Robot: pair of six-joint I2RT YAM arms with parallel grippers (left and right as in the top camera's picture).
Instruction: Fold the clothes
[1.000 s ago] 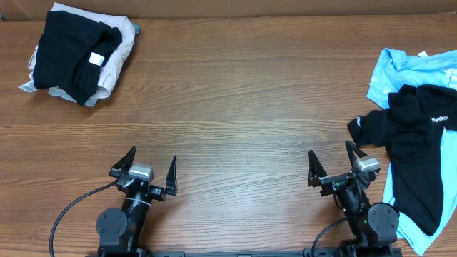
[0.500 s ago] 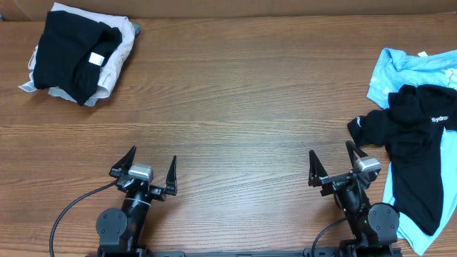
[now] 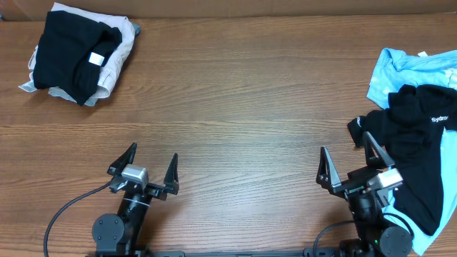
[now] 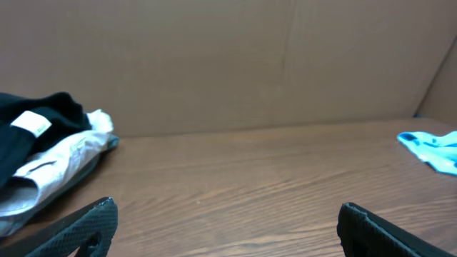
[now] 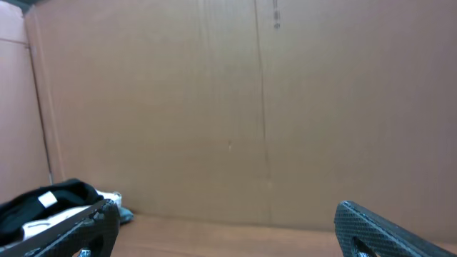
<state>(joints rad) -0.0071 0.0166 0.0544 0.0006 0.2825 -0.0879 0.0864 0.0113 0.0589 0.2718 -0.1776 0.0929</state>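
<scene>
Both arms sit at the near edge of the tabletop (image 3: 235, 93), nothing held. Left gripper (image 3: 154, 151): jaws spread wide, empty. Right gripper (image 3: 345, 146): jaws spread wide, empty, raised well above the table.

Black T-shirt lies crumpled at the right edge on top of a light blue T-shirt (image 3: 407, 68), partly off view. A folded stack (image 3: 75, 53) occupies the far left corner.

Judged step: fetch the black T-shirt.
- Pinch the top black layer only, at shoulder or hem, so the blue one stays behind
- Drag it to the bare centre, where both arms can reach
- Spread it flat, sleeves out, before any fold
- Risk: bunched cloth hides seams; a deep pinch could catch both shirts
</scene>
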